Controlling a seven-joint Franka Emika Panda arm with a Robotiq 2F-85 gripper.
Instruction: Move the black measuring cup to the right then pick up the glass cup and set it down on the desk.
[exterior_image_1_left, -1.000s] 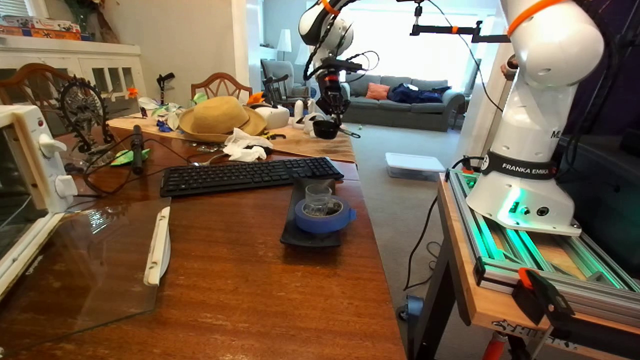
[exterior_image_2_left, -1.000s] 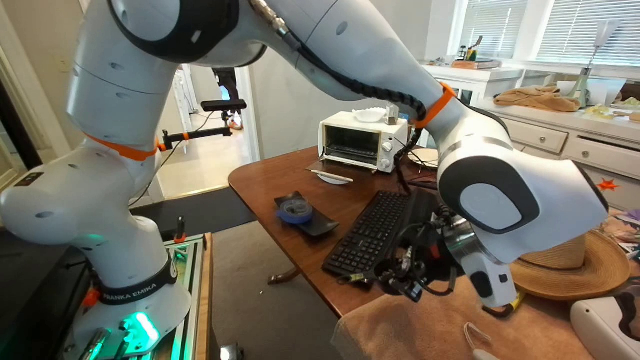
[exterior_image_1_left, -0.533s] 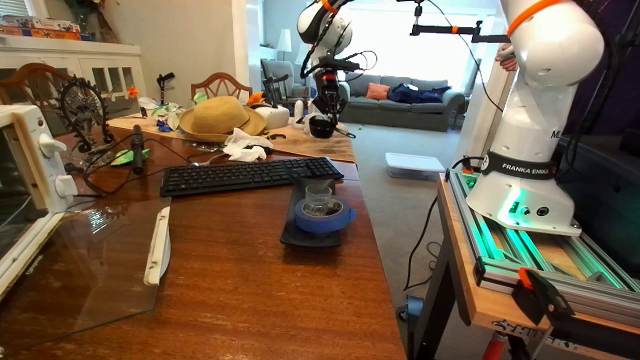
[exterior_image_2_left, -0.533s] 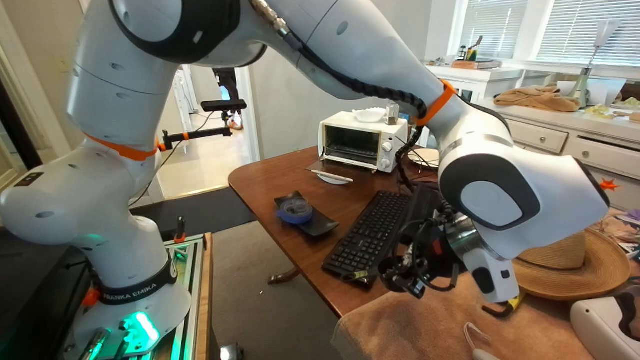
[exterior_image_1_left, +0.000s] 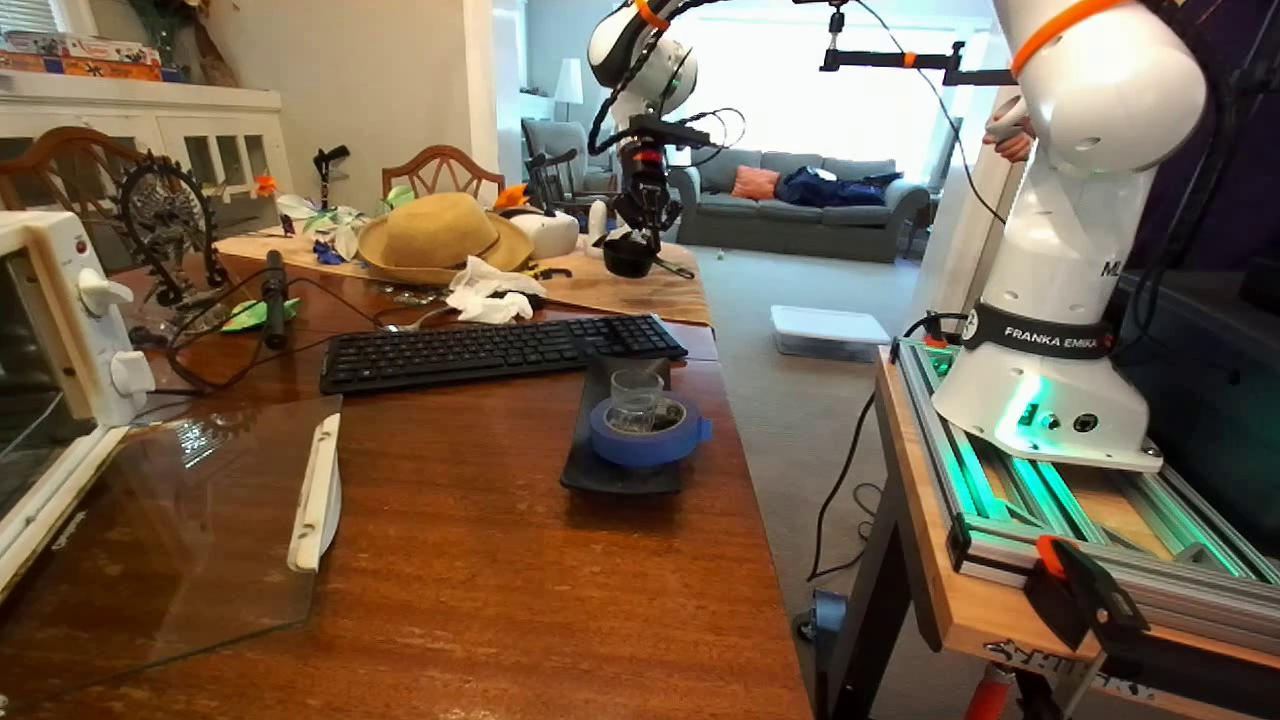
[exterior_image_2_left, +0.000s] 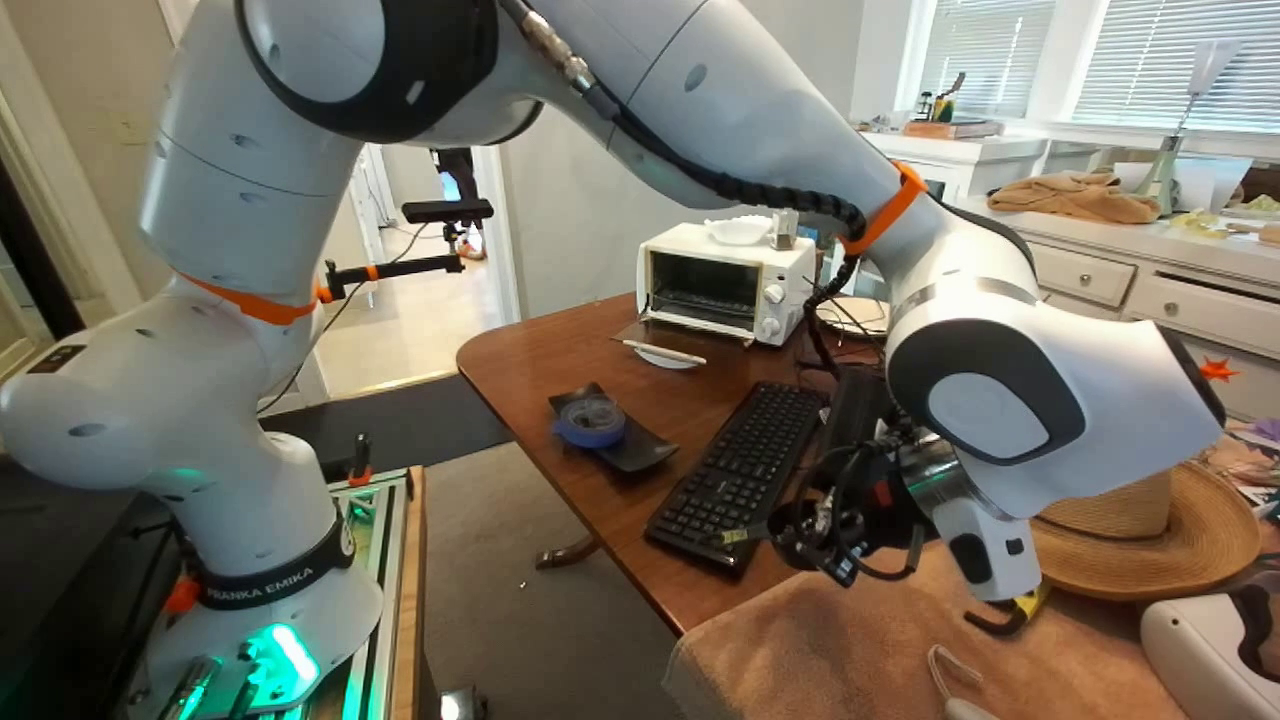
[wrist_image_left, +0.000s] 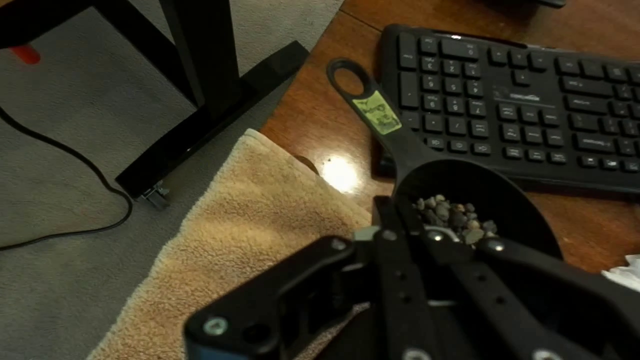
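Pinching the black cup (wrist_image_left: 492, 195) by its rim between the fingers (wrist_image_left: 384, 216), up off the surface (exterior_image_1_left: 430, 600).
Going left to right in an exterior view, with bearings from the cup: on to a white oven (exterior_image_1_left: 85, 335) at nine o'clock, a keyboard (exterior_image_1_left: 500, 352) at eight, and a drinking glass (exterior_image_1_left: 636, 397) at six, standing inside a roll of blue tape (exterior_image_1_left: 645, 450) on a black dish (exterior_image_1_left: 592, 472). In the wrist view: from a tan towel (wrist_image_left: 230, 255) at nine o'clock, along the handle (wrist_image_left: 406, 145) toward eleven, down to pebbles (wrist_image_left: 455, 216) inside the cup.
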